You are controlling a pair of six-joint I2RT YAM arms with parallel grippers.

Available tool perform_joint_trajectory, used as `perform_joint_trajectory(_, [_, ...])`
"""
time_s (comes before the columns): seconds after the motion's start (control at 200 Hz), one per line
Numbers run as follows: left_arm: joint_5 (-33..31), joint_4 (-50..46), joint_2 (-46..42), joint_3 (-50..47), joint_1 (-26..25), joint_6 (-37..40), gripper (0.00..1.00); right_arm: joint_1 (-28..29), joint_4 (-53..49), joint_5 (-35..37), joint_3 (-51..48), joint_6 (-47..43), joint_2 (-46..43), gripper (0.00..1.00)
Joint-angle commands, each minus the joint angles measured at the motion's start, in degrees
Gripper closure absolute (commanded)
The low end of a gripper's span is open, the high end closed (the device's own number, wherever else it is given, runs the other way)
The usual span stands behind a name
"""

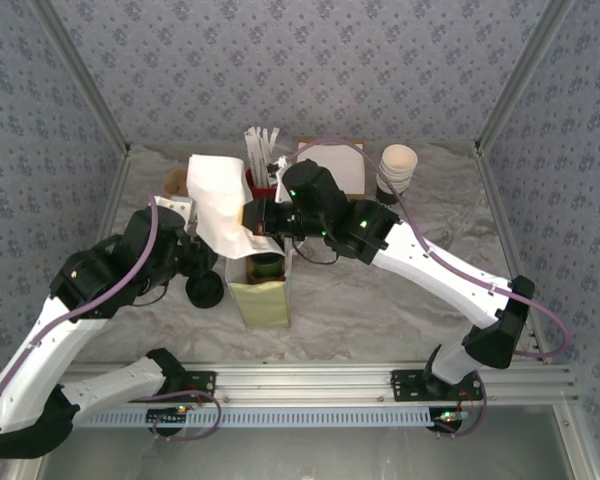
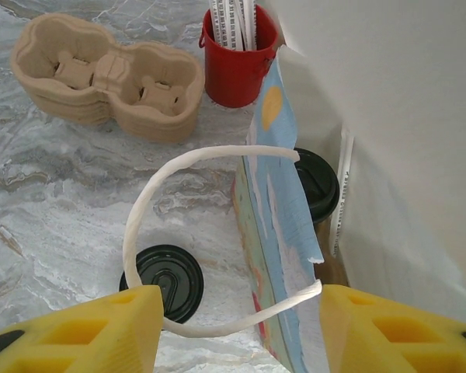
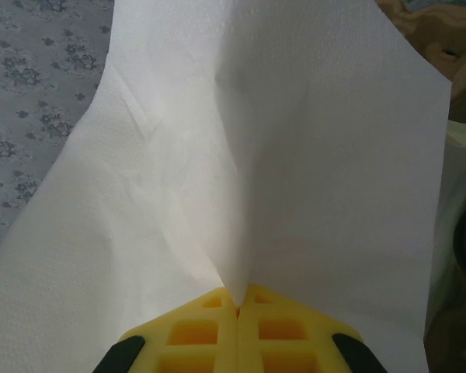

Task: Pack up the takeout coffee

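Note:
The takeout coffee [image 1: 268,266], a green cup with a black lid [image 2: 318,185], stands inside the white-and-yellow paper bag [image 1: 261,298] at the table's middle. My left gripper [image 2: 241,311] is open at the bag's left side. The bag's printed wall [image 2: 273,233] and white handle loop [image 2: 151,202] lie between its yellow fingers [image 2: 85,330]. My right gripper [image 3: 238,305] is shut on the middle of a large white napkin [image 3: 241,155]. It holds the napkin [image 1: 220,195] above the bag's mouth.
A loose black lid [image 2: 165,281] lies on the table left of the bag. Behind it are stacked cardboard cup carriers [image 2: 109,85], a red cup with white sticks [image 2: 234,66] and a stack of white paper cups [image 1: 398,165].

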Motion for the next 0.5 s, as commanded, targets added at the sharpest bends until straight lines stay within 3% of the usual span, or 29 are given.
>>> perform_joint_trajectory(0.0, [1.1,1.1,0.1,-0.3,0.4,-0.1,0.44,0.5,-1.3,2.4,-0.9,-0.7,-0.4,1.0])
perform_joint_trajectory(0.495, [1.3,1.1,0.4,-0.7,0.5,-0.1,0.44,1.3,-5.5,7.1,-2.7,-1.7,-0.1,1.0])
